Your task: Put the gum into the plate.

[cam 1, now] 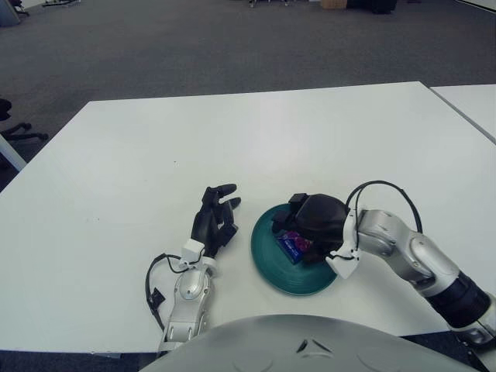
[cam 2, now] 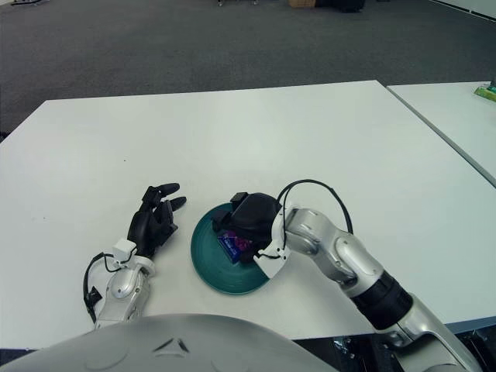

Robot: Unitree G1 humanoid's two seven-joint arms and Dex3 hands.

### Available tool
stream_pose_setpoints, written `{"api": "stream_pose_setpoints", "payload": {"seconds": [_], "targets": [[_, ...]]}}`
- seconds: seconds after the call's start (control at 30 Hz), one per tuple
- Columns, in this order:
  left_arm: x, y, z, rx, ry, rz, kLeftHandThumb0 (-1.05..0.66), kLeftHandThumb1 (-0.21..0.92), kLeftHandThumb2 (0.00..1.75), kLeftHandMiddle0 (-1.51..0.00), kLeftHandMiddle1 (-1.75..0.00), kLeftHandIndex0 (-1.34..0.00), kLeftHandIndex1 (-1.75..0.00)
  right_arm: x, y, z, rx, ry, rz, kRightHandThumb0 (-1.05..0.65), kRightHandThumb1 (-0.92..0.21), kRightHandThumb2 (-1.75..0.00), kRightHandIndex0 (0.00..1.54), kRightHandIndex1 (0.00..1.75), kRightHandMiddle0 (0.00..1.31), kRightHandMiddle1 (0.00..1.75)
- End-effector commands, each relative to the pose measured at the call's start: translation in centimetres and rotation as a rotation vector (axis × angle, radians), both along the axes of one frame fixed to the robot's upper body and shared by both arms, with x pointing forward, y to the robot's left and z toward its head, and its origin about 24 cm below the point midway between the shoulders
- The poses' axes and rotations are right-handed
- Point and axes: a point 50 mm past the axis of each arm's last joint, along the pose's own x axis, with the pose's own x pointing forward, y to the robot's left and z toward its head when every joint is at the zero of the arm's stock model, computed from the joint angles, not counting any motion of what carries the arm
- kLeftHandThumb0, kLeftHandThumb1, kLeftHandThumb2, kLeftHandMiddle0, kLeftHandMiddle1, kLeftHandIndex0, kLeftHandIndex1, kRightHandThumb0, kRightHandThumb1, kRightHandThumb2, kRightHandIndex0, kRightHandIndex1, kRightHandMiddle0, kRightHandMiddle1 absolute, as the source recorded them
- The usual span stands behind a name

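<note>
Right hand [cam 1: 314,221] releases gum [cam 1: 294,245] on teal plate [cam 1: 271,263].

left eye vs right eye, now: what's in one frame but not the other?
Left eye only: dark office chair base at the left edge.
Right eye only: a small green object on the neighbouring white table.
Both: the right robot hand over the round teal plate, its fingers around the blue-purple gum packet; the left robot hand open just left of the plate; white table; grey carpet.
</note>
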Motion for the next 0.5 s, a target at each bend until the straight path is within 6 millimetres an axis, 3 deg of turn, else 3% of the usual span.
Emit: {"api": "stream_pose_setpoints", "payload": {"seconds": [0.0, 0.23, 0.47], "targets": [[-0.1, 0.0, -0.6, 0.015, 0.033, 0.033, -0.85, 0.92, 0.94, -0.31, -0.55, -0.13, -1.12, 0.0, -0.1, 0.4, 0.105, 0.034, -0.061, -1.04, -0.92, -0.94, 0.01, 0.03, 0.00, 0.04], [-0.2, 0.0, -0.5, 0.005, 0.027, 0.047, -0.88, 0.92, 0.97, -0.33, -0.41, -0.10, -1.09, -0.3, -0.7, 0.0, 0.310, 0.040, -0.132, -1.05, -0.92, -0.91, 0.00, 0.00, 0.00, 0.00], [-0.3, 0.0, -0.4, -0.008, 0.017, 0.032, -0.92, 0.92, 0.97, -0.33, -0.33, -0.05, -1.04, -0.9, -0.8, -1.0, 0.640, 0.170, -0.237, -1.05, -0.92, -0.83, 0.00, 0.00, 0.00, 0.00]]}}
